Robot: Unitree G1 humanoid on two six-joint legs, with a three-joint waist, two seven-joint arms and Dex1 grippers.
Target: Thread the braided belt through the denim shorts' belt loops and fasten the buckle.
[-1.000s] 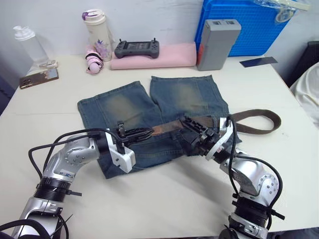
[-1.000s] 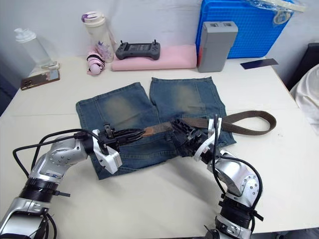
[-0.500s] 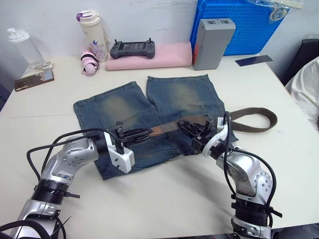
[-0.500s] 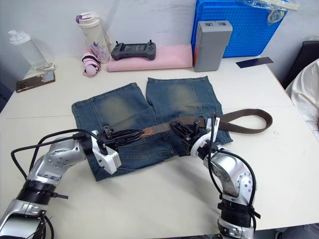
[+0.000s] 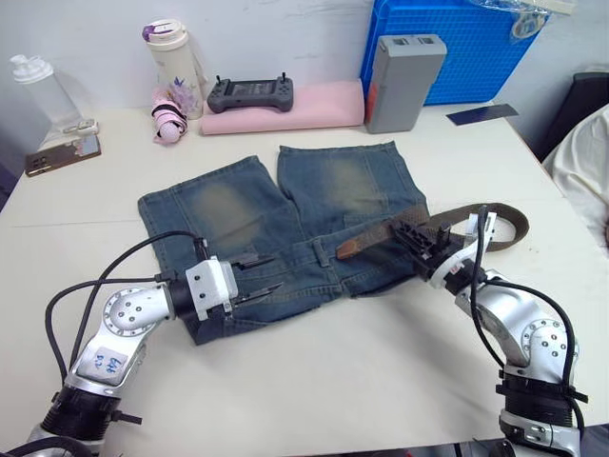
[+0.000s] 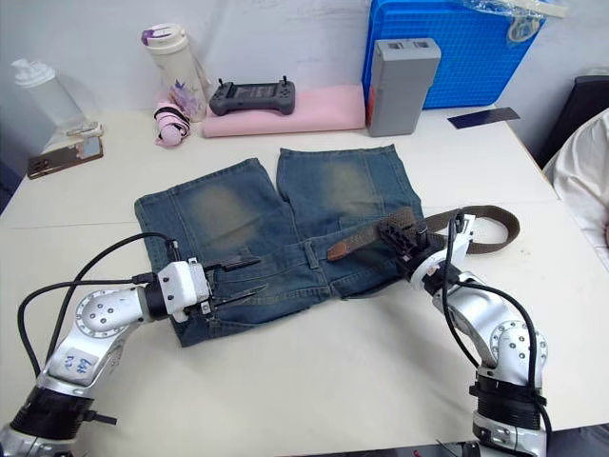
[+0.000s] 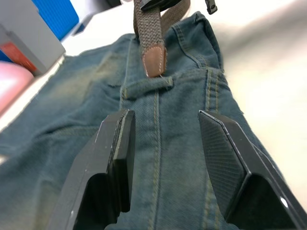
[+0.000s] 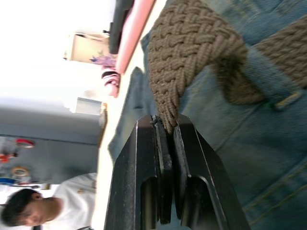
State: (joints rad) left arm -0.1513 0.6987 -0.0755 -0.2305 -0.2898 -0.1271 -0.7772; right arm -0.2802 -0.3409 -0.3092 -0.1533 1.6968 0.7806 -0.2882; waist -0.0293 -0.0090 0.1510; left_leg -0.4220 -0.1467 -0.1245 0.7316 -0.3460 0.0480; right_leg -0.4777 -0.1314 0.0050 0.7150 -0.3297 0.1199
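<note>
The jaws of the left gripper (image 5: 259,276) are standing spread apart with nothing between them, hovering just over the waistband of the denim shorts (image 5: 285,228) near its middle. The jaws of the right gripper (image 5: 404,231) are pressed together on the braided belt (image 5: 376,238), pinching the woven strap edge-on, as the right wrist view is showing (image 8: 168,91).

The shorts are lying flat on the white bench (image 5: 314,381), waistband toward the robot and legs pointing away. The belt is running from its brown leather tip (image 7: 154,62), which is resting on the denim right at a belt loop (image 7: 146,87) near the centre of the waistband, across the right side of the shorts and then curving in a loop (image 5: 495,221) onto the bench beyond the right edge of the denim. The tip is lying just ahead of the left gripper's open fingers (image 7: 117,143), not touching them.

At the far side of the bench are sitting a pink folded cloth (image 5: 285,107) with a black controller (image 5: 249,91) on it, a grey box (image 5: 404,69), a blue crate (image 5: 457,48), a tumbler (image 5: 171,52) and a clear bottle (image 5: 38,86).
</note>
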